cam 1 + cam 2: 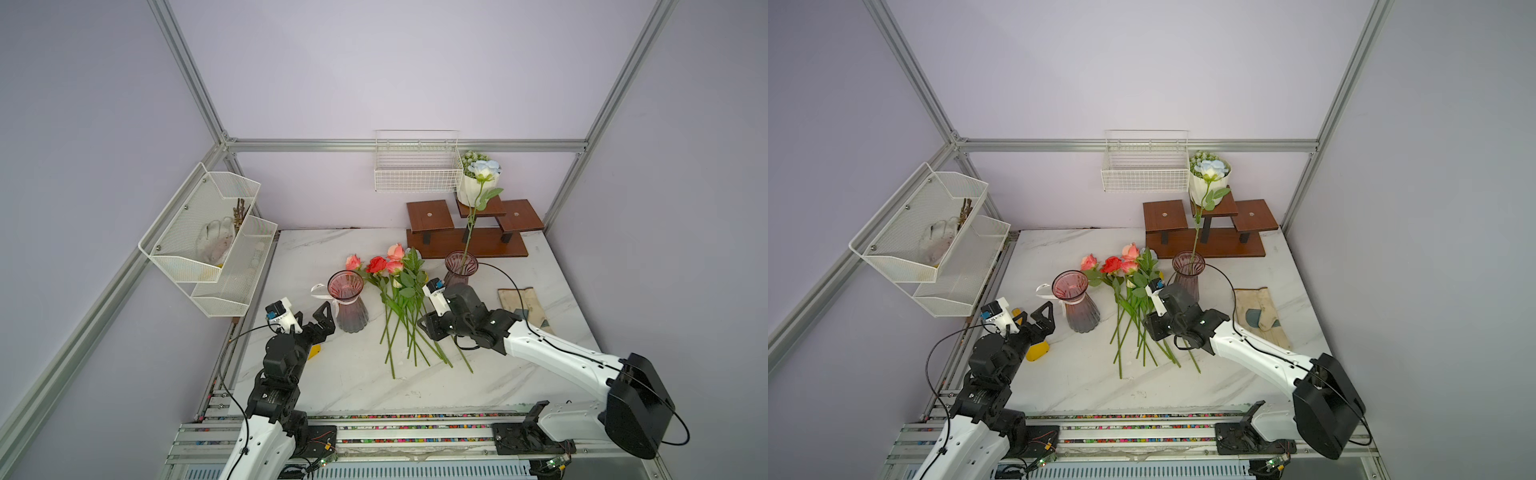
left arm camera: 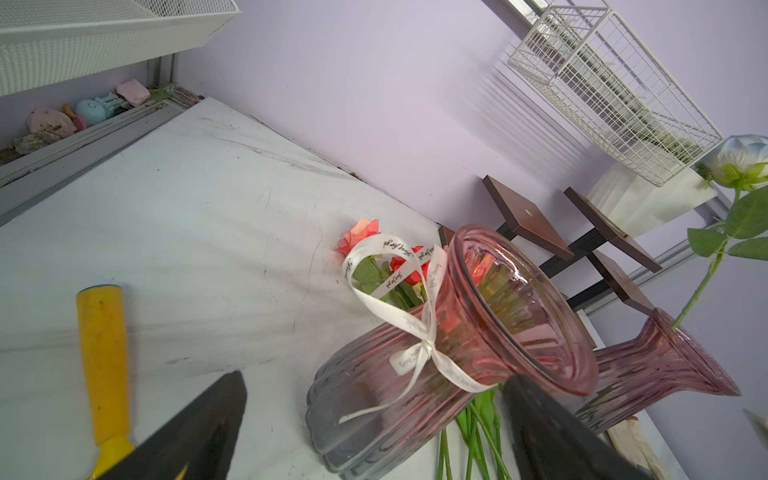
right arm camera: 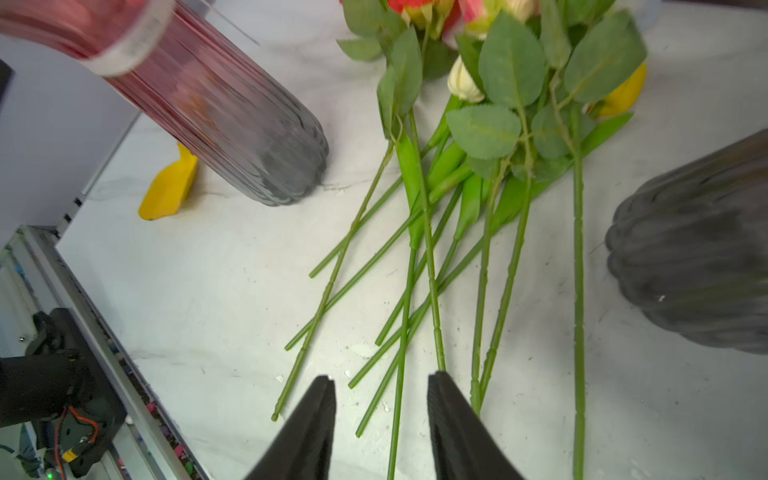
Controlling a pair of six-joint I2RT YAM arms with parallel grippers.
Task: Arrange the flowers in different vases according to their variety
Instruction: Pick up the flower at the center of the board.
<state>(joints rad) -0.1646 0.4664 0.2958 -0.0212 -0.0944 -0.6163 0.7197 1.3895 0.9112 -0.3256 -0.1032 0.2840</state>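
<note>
A bunch of flowers lies on the marble table between two ribbed purple-pink vases, with pink and red roses at the far end. The ribboned vase is empty. The other vase holds one pale-blue rose. My left gripper is open, close beside the ribboned vase, and touches nothing. My right gripper hangs half open, closing, well above the green stems; the stems lie below its jaws, ungripped. A cream tulip and a yellow one lie under the leaves.
A yellow-handled tool lies by my left gripper. A brown wooden stand with a white plant pot stands at the back right. A wire basket and mesh shelves hang on the walls. A worn glove lies at the right.
</note>
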